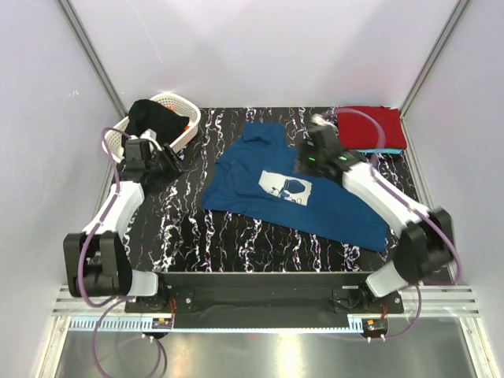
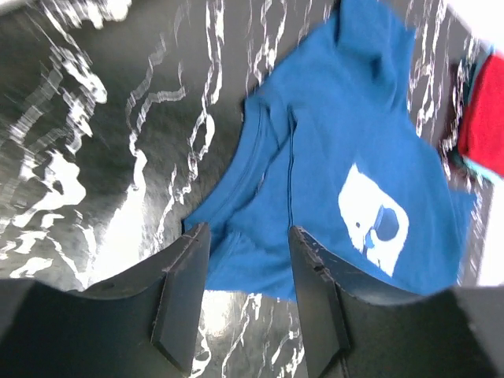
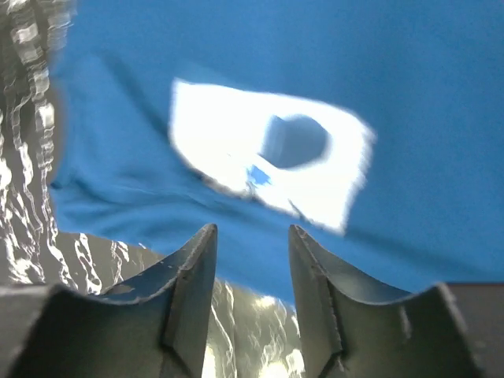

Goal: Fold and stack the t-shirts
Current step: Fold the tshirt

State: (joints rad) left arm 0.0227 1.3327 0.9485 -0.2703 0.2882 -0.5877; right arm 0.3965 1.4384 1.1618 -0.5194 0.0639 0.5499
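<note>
A blue t-shirt (image 1: pixel 287 189) with a white chest print (image 1: pixel 285 187) lies spread open on the black marbled table (image 1: pixel 197 228). At the back right lies a folded red t-shirt (image 1: pixel 372 126), and a turquoise edge (image 1: pixel 383 150) shows under it. My left gripper (image 1: pixel 172 164) hovers open just left of the blue shirt's left edge, empty. Its wrist view shows the blue shirt (image 2: pixel 339 118) beyond the open left gripper (image 2: pixel 248 236). My right gripper (image 1: pixel 303 161) hangs open over the shirt near the print. In the right wrist view the blue shirt (image 3: pixel 394 79) fills the frame past the right gripper (image 3: pixel 252 232).
A white lattice basket (image 1: pixel 183 130) stands at the back left with dark cloth (image 1: pixel 153 116) heaped in it, close behind my left gripper. White walls enclose the table on three sides. The red t-shirt (image 2: pixel 484 118) shows at the right edge of the left wrist view.
</note>
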